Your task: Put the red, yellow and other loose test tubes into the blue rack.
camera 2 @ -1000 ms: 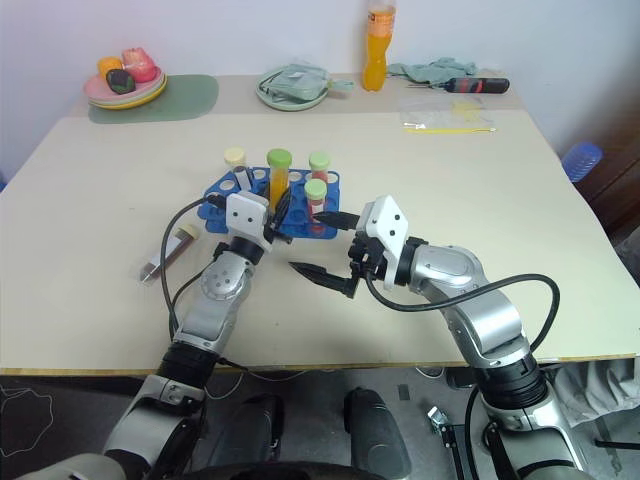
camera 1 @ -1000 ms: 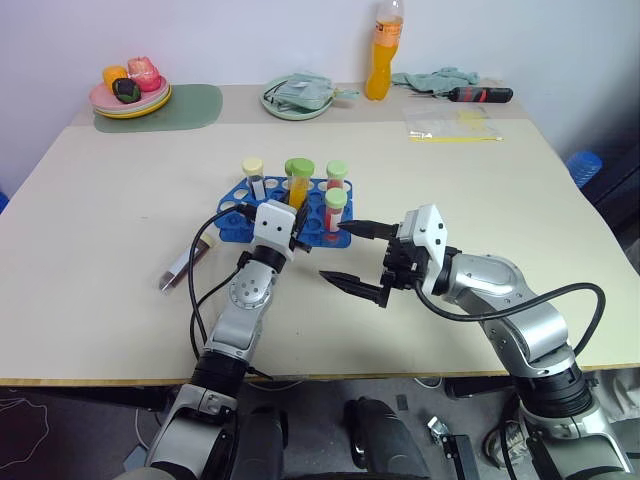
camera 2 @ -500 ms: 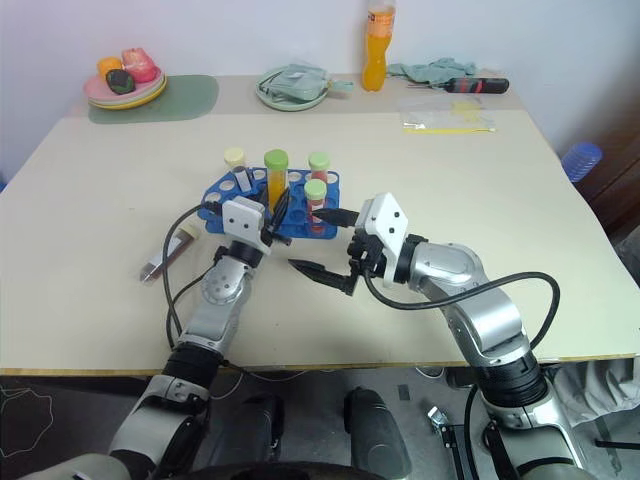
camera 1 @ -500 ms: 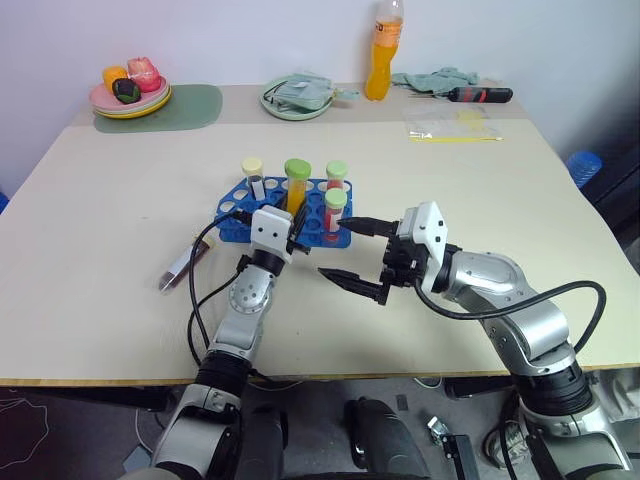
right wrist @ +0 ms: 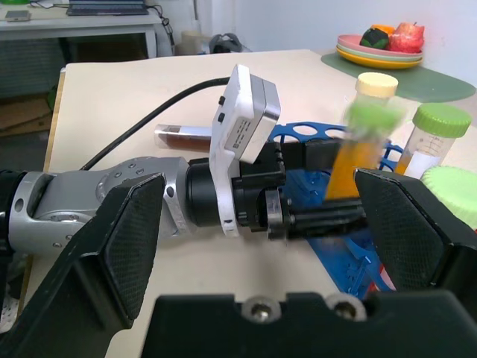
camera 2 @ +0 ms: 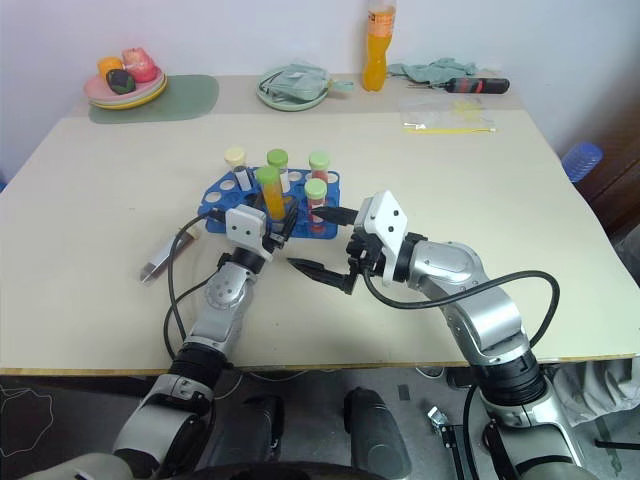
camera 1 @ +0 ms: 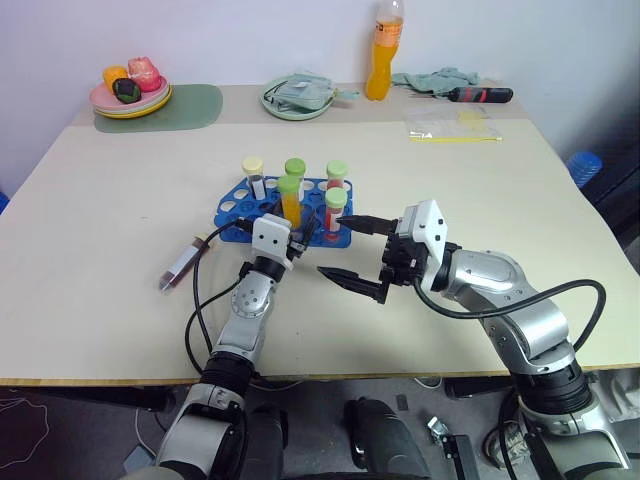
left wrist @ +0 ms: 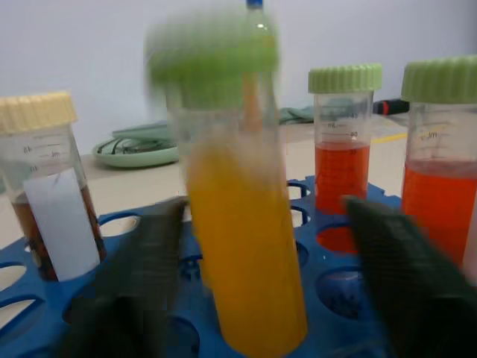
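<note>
The blue rack (camera 1: 232,208) stands mid-table with several capped tubes upright in it. One green-capped tube of yellow-orange liquid (camera 1: 290,200) stands in a front hole, blurred in the left wrist view (left wrist: 246,261). My left gripper (camera 1: 298,236) is open, its fingers (left wrist: 141,283) apart on either side of that tube without touching it. My right gripper (camera 1: 332,246) hovers open and empty just right of the rack's front. A loose tube with dark red contents (camera 1: 182,262) lies flat on the table, left of the left arm.
Along the far edge are a fruit plate (camera 1: 130,95) on a green mat (camera 1: 195,105), a plate with a cloth (camera 1: 297,97), an orange bottle (camera 1: 380,50), a screwdriver (camera 1: 480,95) and a plastic bag (camera 1: 455,125). A cable trails from the left wrist.
My left gripper has opened and let go of the yellow-orange tube, which now sits lower in the rack. A green-capped tube behind it has come into sight. The right arm has kept still.
</note>
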`<act>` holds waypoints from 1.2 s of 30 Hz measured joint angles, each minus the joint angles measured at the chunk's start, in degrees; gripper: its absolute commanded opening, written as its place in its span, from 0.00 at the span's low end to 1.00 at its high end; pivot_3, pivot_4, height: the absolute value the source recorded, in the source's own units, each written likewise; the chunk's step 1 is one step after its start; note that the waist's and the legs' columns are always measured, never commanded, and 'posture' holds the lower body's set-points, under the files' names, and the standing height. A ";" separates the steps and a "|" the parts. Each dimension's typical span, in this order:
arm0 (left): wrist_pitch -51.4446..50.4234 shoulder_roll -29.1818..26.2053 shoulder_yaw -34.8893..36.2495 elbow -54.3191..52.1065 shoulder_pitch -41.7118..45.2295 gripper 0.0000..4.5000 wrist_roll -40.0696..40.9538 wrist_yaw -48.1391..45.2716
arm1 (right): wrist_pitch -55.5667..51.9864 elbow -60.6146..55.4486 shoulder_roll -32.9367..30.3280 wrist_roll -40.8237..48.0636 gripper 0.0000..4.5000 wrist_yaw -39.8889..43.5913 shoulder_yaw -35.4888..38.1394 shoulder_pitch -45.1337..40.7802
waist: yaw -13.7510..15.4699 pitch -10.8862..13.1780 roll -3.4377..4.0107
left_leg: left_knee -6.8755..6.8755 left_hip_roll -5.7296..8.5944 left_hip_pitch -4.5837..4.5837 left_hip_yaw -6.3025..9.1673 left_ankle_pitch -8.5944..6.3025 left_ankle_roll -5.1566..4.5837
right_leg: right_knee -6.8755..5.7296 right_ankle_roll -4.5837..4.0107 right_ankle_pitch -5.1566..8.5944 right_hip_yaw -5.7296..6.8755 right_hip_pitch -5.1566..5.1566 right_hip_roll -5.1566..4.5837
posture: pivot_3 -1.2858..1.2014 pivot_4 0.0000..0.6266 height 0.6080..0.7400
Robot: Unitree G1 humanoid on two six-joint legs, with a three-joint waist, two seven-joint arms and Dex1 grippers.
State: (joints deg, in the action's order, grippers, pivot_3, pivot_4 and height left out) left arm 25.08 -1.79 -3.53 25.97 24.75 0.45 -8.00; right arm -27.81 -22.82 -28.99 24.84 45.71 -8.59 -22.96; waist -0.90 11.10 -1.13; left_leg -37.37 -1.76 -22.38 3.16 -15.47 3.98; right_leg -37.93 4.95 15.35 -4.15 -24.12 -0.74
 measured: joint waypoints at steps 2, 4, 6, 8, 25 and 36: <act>-1.65 -0.37 0.43 -4.22 -1.56 0.92 1.42 -0.54 | 0.00 -0.01 0.07 -0.02 1.00 -0.06 -0.13 -0.06 | -0.10 0.00 0.00 | 0.00 -0.01 0.00 0.01 0.00 0.00 | -0.01 0.00 0.00 0.00 0.00 0.01 | 0.52 0.24 1.00; -3.91 -1.00 1.07 -9.00 -3.08 0.92 2.51 -1.20 | 0.00 -0.02 0.15 -0.05 1.00 -0.11 -0.20 -0.12 | -0.06 0.00 0.00 | -0.01 -0.01 0.00 0.02 0.00 0.00 | -0.04 0.00 0.00 0.00 0.00 0.01 | 0.52 0.24 1.00; -8.73 -3.26 1.59 -17.88 -6.62 0.92 4.74 -2.39 | 0.01 -0.12 0.32 -0.07 1.00 -0.11 -0.35 -0.26 | -0.42 0.00 0.00 | 0.03 -0.04 0.02 0.01 0.00 0.00 | -0.04 0.00 0.00 -0.01 -0.02 0.02 | 0.52 0.24 1.00; -15.03 -7.41 4.40 -29.07 -10.98 0.92 7.68 -3.33 | 0.01 -0.20 0.15 -0.12 1.00 -0.11 -0.32 -0.24 | -0.50 0.00 0.02 | 0.06 -0.07 0.05 0.05 0.00 0.00 | -0.10 -0.02 0.01 0.00 -0.04 0.04 | 0.52 0.24 1.00; -99.77 -53.23 14.41 -44.85 -5.64 0.96 29.92 -7.77 | 0.86 1.07 1.36 -0.47 1.00 2.12 -1.97 -1.60 | -0.56 0.08 -0.10 | 0.07 -0.06 -0.03 0.16 -0.01 -0.01 | -0.06 -0.03 0.03 0.16 -0.07 0.07 | 0.52 0.24 1.00; -110.55 -59.21 -14.60 -32.73 18.85 0.96 29.66 -24.49 | 2.04 1.62 2.75 -1.80 1.00 1.47 -3.13 -1.34 | -1.04 0.09 -0.10 | 0.13 -0.05 -0.05 0.13 0.00 0.01 | -0.08 -0.06 0.05 0.14 -0.15 0.07 | 0.52 0.24 1.00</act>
State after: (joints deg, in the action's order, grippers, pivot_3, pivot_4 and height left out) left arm -85.47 -61.00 -18.13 -6.76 43.61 30.11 -32.49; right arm -25.77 -21.21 -26.25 23.04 47.19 -11.72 -24.29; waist -1.94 11.19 -1.22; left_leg -37.24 -1.81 -22.43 3.29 -15.47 3.99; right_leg -38.02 4.89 15.40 -4.01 -24.28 -0.67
